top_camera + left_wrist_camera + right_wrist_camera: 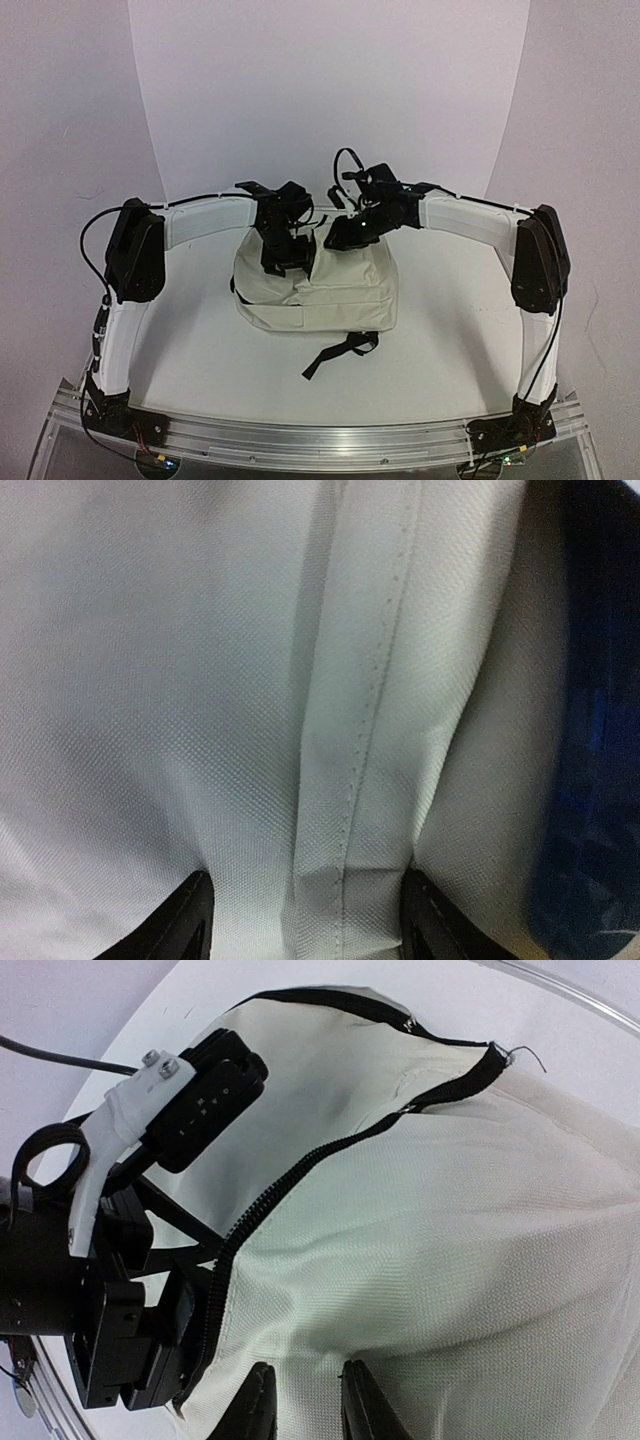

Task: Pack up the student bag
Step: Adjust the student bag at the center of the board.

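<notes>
White tabletop (450, 340), pale lilac curved backdrop (330, 90), cream student bag (330, 290) centred

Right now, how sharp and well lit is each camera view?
Top external: evenly lit, slightly soft. Left wrist: very close, mostly fabric weave in view, with a dim, blurred blue patch at the right edge. Right wrist: the student bag is sharp and bright, no glare.

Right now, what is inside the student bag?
The left gripper reaches into the student bag, and a blue object shows beside it. The bag's fabric covers everything else.
</notes>
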`<state>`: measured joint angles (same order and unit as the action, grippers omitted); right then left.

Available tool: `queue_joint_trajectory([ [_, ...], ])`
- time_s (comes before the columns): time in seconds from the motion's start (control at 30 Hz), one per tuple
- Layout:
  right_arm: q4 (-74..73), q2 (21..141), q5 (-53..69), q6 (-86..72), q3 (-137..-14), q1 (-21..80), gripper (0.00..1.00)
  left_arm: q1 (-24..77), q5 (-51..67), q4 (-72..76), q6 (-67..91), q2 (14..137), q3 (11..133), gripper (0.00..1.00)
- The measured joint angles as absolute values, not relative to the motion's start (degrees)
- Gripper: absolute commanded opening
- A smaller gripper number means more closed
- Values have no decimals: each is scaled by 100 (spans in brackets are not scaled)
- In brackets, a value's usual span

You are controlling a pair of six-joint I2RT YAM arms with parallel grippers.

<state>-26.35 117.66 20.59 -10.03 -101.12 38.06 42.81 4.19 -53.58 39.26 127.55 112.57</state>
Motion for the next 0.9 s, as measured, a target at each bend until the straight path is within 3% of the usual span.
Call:
queue_joint_trajectory([
  [0.1, -2652, 11762, 2189, -1005, -10116, 3802, 30, 4282, 448, -5478, 3844, 12916, 11510, 69],
  [0.2, -2733, 11762, 2321, -1053, -10176, 3806, 31, 4286, 392, -5758, 3761, 13186, 11984, 62],
  [0.43, -2758, 11945, 2340, -1121, -10351, 3851, 27, 4358, 20, -6074, 3765, 13369, 12324, 27],
  [0.6, -2604, 12014, 2195, -1062, -10374, 3903, 27, 4365, -6, -5749, 3807, 13154, 11906, 1],
  [0.9, -2514, 12016, 1992, -743, -10307, 4010, 29, 4163, 459, -4525, 3943, 11872, 10555, 0],
])
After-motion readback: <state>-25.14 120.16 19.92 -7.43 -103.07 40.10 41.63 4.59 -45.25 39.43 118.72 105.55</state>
